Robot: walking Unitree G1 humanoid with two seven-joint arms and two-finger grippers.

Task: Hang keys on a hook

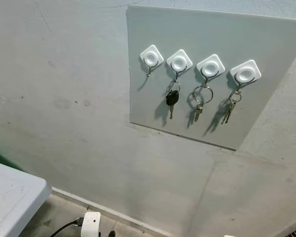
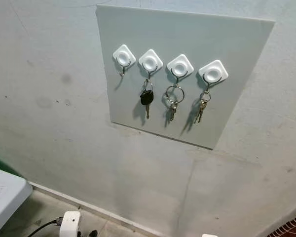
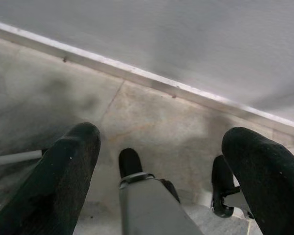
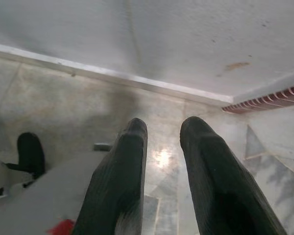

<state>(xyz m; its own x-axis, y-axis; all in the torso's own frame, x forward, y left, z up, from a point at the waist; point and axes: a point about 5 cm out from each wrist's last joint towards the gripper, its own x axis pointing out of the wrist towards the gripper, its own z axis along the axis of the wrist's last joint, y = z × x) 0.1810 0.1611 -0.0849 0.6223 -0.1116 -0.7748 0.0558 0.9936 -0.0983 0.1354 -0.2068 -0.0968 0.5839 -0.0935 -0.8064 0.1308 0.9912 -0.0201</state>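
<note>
A grey board (image 1: 212,29) on the wall carries a row of white hooks. The leftmost hook (image 1: 151,58) is bare. A black-headed key (image 1: 172,98) hangs from the second hook, a large ring with keys (image 1: 201,98) from the third, and a small bunch of keys (image 1: 230,109) from the fourth. My left gripper (image 3: 164,134) hangs low over the floor, open wide, with nothing between its fingers. My right gripper (image 4: 164,125) also points at the floor, open by a narrow gap and holding nothing.
A white table corner (image 1: 10,197) juts in at lower left. The white thing with a black cable (image 1: 90,224) by the baseboard (image 3: 137,73) is my own left gripper, held above the floor. Red brick-patterned flooring (image 4: 264,100) runs along the right.
</note>
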